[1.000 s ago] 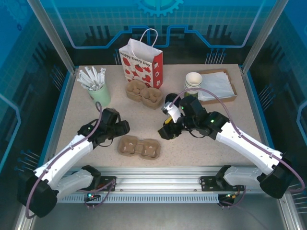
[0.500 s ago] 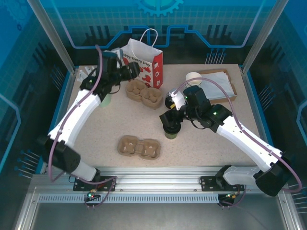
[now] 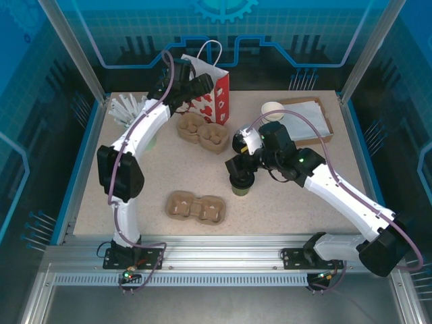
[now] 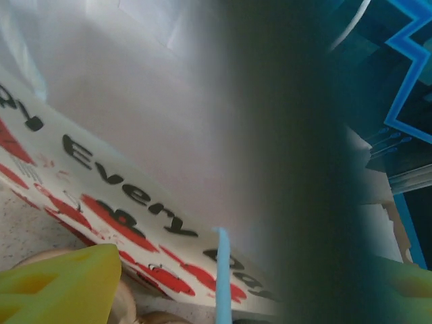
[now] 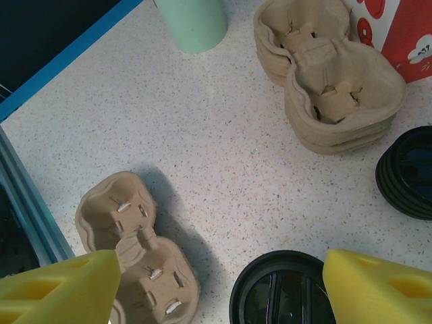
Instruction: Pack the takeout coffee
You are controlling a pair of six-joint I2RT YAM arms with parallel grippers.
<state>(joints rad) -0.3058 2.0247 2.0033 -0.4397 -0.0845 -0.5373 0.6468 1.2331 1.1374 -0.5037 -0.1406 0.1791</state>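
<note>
The takeout coffee [image 3: 239, 185], an olive-green cup with a black lid [image 5: 283, 291], stands on the table right of centre. My right gripper [image 3: 241, 169] [image 5: 219, 264] hovers well above it, open, its yellow fingers [image 5: 57, 289] wide on either side of the lid. Close to the right-hand finger in the wrist view lies the lid's edge. My left gripper [image 3: 198, 86] [image 4: 256, 271] is open and reaches up against the white paper bag [image 3: 214, 98] [image 4: 128, 142] with red print at the back. A dark blur crosses the left wrist view.
A single brown cup carrier [image 3: 196, 206] [image 5: 138, 260] lies at the front centre, and a stack of carriers [image 3: 204, 132] [image 5: 331, 77] lies before the bag. Black lids [image 5: 408, 172], a mint cup [image 5: 192, 23], unlidded cups [image 3: 272, 112] and a napkin tray [image 3: 309, 120] sit around.
My left arm has swung from the front left of the table up to the bag at the back. The right gripper has stayed over the cup, which stands on the table.
</note>
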